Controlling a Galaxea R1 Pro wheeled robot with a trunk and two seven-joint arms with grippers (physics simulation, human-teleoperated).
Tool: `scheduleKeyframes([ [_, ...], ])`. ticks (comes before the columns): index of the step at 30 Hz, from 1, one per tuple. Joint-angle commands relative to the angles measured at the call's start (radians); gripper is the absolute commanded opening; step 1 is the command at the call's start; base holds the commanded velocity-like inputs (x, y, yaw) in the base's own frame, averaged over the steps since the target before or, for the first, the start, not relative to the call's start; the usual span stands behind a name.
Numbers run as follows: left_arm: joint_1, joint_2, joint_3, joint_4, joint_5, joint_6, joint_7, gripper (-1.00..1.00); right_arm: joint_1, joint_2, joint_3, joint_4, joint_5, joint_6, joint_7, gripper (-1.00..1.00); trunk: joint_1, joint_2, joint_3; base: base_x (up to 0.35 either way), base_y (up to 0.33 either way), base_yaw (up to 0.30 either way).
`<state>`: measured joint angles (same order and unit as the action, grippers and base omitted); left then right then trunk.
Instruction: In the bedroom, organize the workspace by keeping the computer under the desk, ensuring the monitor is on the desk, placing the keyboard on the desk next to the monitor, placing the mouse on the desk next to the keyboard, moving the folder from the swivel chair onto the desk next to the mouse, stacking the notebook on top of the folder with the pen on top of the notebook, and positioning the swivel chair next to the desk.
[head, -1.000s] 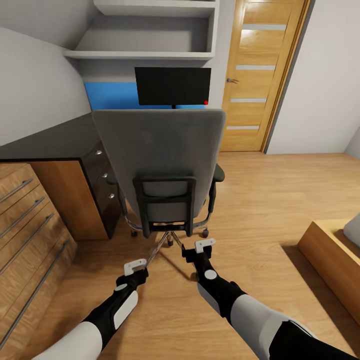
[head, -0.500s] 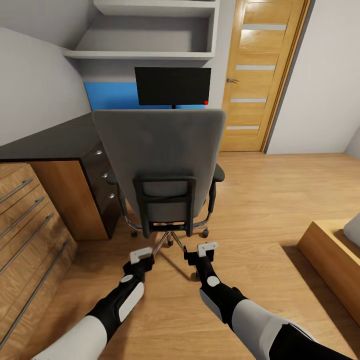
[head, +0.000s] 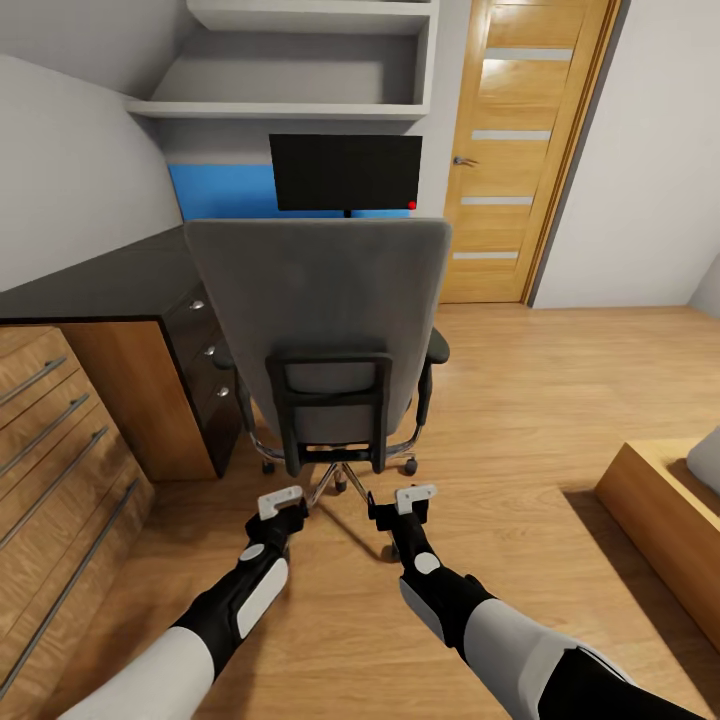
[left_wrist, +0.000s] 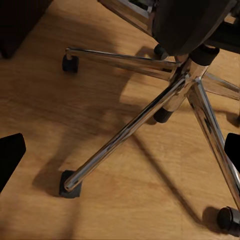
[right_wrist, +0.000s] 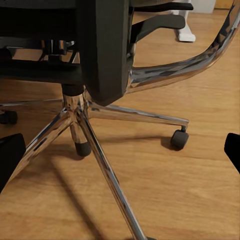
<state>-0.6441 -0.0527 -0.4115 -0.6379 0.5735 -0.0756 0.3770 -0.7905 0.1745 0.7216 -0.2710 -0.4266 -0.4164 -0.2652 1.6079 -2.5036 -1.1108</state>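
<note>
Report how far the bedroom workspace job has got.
Done: the monitor stands on the desk. In hand: nothing; the left end effector and right end effector hang open and low behind the swivel chair, near its chrome base. Left: the chair's back hides the seat, so the other items can't be judged.

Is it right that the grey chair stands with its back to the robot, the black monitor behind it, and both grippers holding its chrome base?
Not quite. In the head view the left gripper and right gripper hang open, short of the chair, touching nothing. The monitor is behind it.
</note>
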Motion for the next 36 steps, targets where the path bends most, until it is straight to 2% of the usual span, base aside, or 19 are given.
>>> scheduleKeyframes([
  [1,-0.001,0.001,-0.008,0.001,0.011,-0.012,0.007,1.00,-0.001,0.000,0.009,0.001,-0.006,-0.003,-0.006,1.00,0.000,0.000,-0.001,0.000,0.000,0.000],
  [9,0.000,0.005,-0.008,0.004,0.012,-0.032,0.008,1.00,-0.001,0.000,0.010,0.001,-0.006,-0.004,-0.005,1.00,0.000,0.000,-0.001,0.008,0.001,0.000],
  [36,-0.001,0.001,-0.012,0.024,0.006,-0.033,0.003,1.00,-0.001,0.000,0.010,-0.003,-0.008,-0.003,-0.007,1.00,0.000,0.000,-0.001,0.164,0.019,0.001],
])
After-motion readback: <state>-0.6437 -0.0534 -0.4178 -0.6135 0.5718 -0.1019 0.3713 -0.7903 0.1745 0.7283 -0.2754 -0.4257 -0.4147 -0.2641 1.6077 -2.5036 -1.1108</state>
